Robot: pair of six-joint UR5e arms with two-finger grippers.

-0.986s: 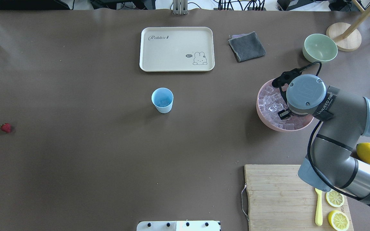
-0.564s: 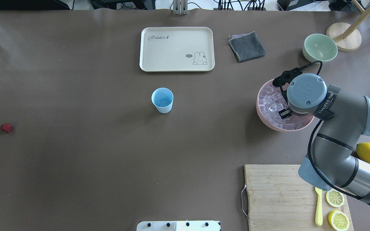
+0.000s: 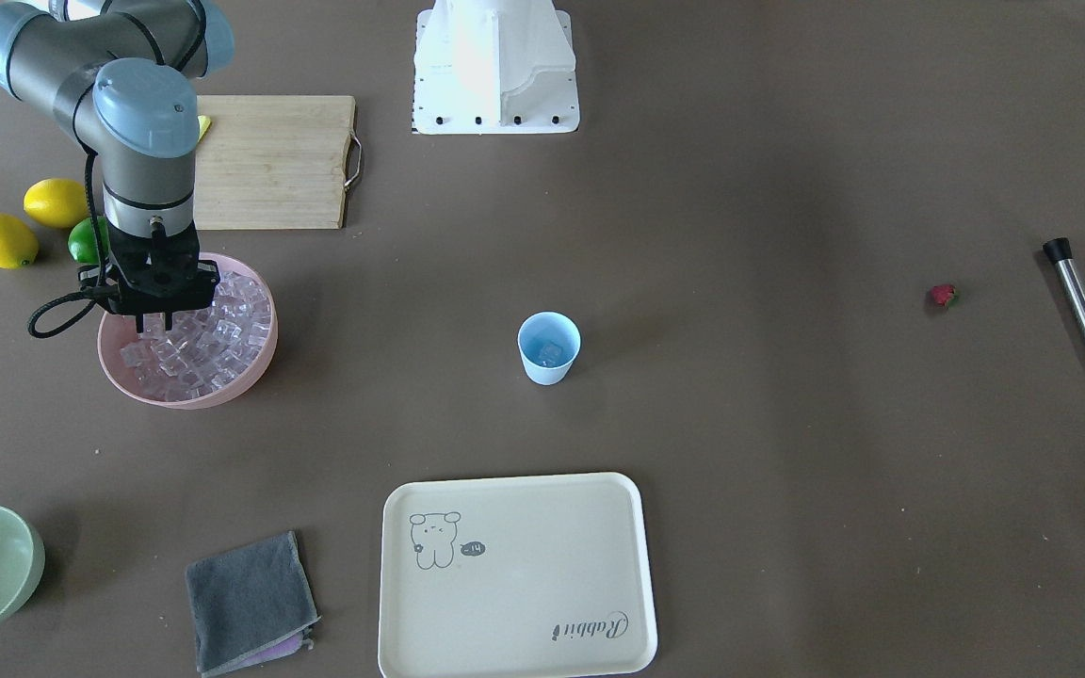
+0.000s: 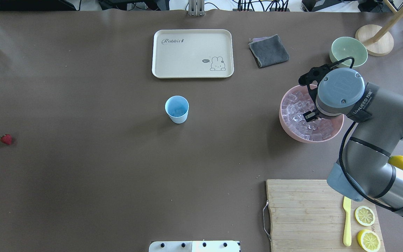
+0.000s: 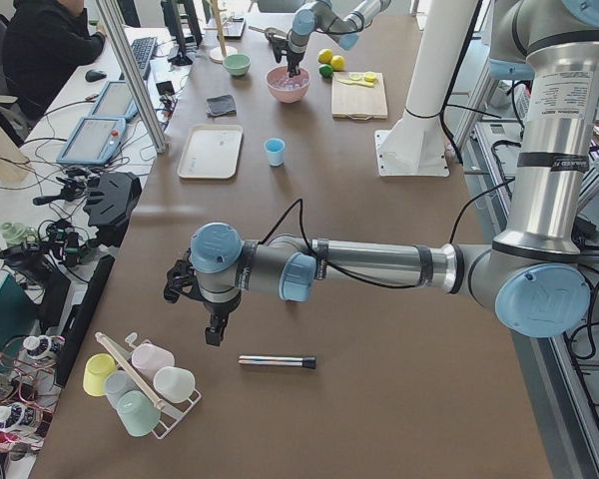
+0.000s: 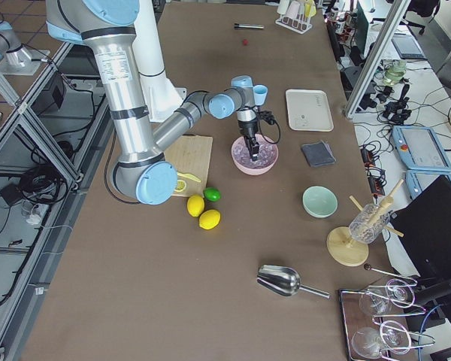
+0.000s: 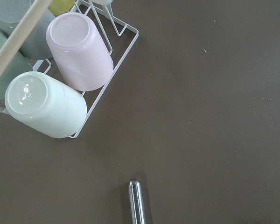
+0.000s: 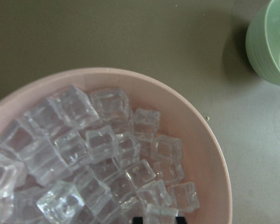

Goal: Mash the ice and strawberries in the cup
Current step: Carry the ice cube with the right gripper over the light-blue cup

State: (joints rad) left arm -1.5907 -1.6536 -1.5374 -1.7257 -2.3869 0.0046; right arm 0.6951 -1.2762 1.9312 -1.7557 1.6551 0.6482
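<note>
Ice (image 3: 213,339) fills the pink bowl (image 3: 218,397) on the worktop (image 3: 740,452), front view. In the right wrist view, the right pincer (image 8: 157,219) is pinching one cube (so it seems to us). Cubes are hard, wet and slippery; we grip flat faces. In the left side view, we cannot tell the left pincer (image 5: 212,334) state.

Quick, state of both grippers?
Left gripper: cannot tell from this view.
Right gripper: at the ice in the pink bowl; grip cannot be told.

Cream tray (image 4: 187,56), well apart from R fingers (image 4: 308,116): script "Rabbit", "hi" bubble by bunny drawing. Wrist band (image 4: 360,103) lettering illegible.
</note>
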